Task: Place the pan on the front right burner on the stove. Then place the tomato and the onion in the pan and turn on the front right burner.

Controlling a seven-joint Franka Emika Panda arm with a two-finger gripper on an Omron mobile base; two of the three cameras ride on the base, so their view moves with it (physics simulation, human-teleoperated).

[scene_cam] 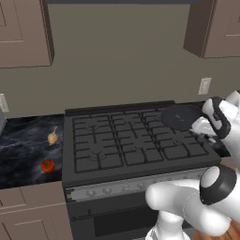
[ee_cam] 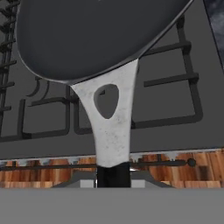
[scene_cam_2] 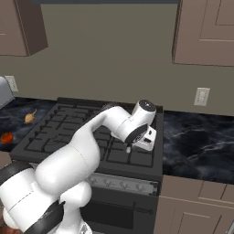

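My gripper (scene_cam: 199, 126) is shut on the handle of the pan (scene_cam: 180, 117), a round dark pan held just above the right rear of the stove (scene_cam: 117, 140). In the hand view the pan (ee_cam: 96, 35) fills the top. Its pale handle with a hole runs down to a black end clamped in my gripper (ee_cam: 113, 177). The front right burner (scene_cam: 180, 151) lies bare under the handle, and its grate (ee_cam: 170, 100) shows below the pan. The tomato (scene_cam: 47, 165) and the onion (scene_cam: 53, 137) rest on the dark counter left of the stove. From the right I see my gripper (scene_cam_2: 131, 145) over the stove's right side.
A silver strip of knobs (scene_cam: 136, 185) runs along the stove's front above the oven door. Dark marble counter lies on the left (scene_cam: 23, 150) and on the right (scene_cam_2: 196, 141). Wall cabinets (scene_cam: 23, 33) hang above, and an outlet (scene_cam: 205, 86) sits on the wall at right.
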